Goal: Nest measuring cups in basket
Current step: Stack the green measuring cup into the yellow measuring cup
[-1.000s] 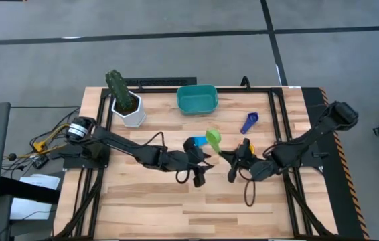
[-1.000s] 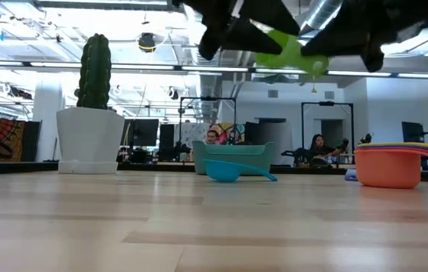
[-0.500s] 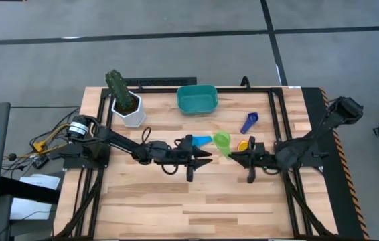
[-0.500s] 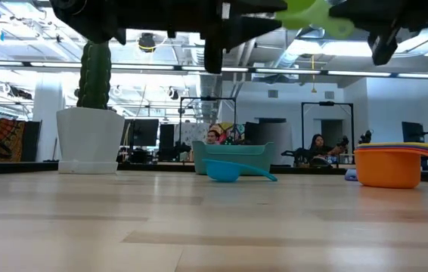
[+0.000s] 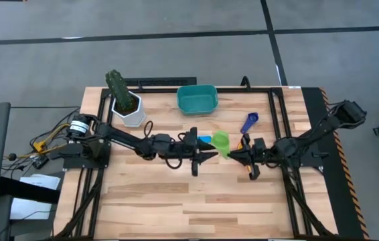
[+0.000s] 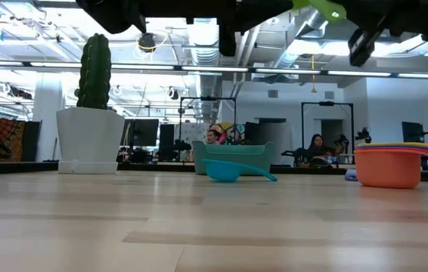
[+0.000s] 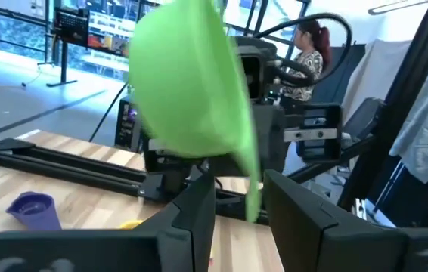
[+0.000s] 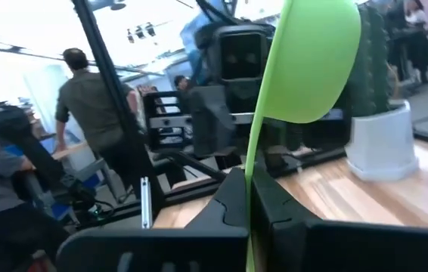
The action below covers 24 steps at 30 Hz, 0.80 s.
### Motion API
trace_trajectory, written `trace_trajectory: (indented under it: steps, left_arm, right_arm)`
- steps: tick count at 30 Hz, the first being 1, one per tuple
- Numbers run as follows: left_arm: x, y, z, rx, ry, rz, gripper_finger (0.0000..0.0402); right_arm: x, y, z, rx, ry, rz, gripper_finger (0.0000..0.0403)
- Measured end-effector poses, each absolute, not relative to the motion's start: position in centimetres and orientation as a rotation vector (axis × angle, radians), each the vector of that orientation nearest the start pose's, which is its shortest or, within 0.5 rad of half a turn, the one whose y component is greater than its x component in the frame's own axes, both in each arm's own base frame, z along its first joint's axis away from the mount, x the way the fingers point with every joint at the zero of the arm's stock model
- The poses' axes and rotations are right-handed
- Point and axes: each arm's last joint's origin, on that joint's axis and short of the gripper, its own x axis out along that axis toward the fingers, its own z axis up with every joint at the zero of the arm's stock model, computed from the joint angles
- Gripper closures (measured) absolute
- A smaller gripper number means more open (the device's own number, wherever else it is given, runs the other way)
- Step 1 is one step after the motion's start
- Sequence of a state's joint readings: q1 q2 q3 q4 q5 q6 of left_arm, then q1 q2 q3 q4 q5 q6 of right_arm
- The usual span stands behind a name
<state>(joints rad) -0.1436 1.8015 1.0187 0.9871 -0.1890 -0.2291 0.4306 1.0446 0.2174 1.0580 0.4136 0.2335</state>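
Note:
The green measuring cup (image 5: 221,142) hangs in the air above the table's middle, its bowl up and its handle down. My right gripper (image 5: 233,155) is shut on it and comes nearly level from the table's right. My left gripper (image 5: 209,155) faces it from the left, open. Its fingers (image 7: 199,211) stand on either side of the green handle (image 7: 253,189). A light blue cup (image 5: 203,138) lies on the table just behind them. An orange and yellow stack of cups (image 6: 388,166) and a dark blue cup (image 5: 250,122) rest farther right. The teal basket (image 5: 197,99) stands at the far edge. My right gripper pinches the green cup's flat handle (image 8: 250,162) between its two fingers, which come nearly level from the table's right. The cup is lifted clear, its bowl (image 8: 312,60) standing up above the fingers. My left gripper: a gap shows beside the handle, and I cannot tell whether a finger touches it.
A white pot with a cactus (image 5: 126,104) stands at the far left, beside the basket. Black frame rails (image 5: 102,134) run along the table's left, right and far sides. Bare wood lies across the near half. People sit in the room beyond the table.
Both grippers have tipped up from slanting down to nearly level. The green cup has risen with my right gripper and shifted slightly toward the table's right. My left gripper has moved right, toward the cup, and my right arm has drawn back toward the right edge.

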Motion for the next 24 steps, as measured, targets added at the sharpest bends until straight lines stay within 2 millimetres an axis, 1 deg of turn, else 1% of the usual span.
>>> trace_trajectory:
  steps: [5,10,14,19,24]
  left_arm:
    - [38.8,-4.7,25.0,-0.262,-0.211,0.029,0.0299]
    - [38.7,-4.8,25.1,-0.255,-0.223,0.016,0.0299]
    - [38.7,-4.8,25.2,-0.239,-0.230,0.005,0.0299]
    - [38.7,-4.5,25.4,-0.222,-0.252,0.010,0.0299]
    - [38.7,-4.1,25.6,-0.212,-0.271,0.009,0.0299]
  right_arm:
    - [18.1,6.9,22.2,0.277,-0.231,0.050,0.0398]
    - [18.6,6.4,23.1,0.236,-0.263,0.016,0.0398]
    - [19.0,5.7,23.5,0.219,-0.280,0.023,0.0398]
    - [19.4,4.8,23.5,0.234,-0.279,0.040,0.0398]
    - [20.1,4.5,22.7,0.243,-0.247,0.043,0.0398]
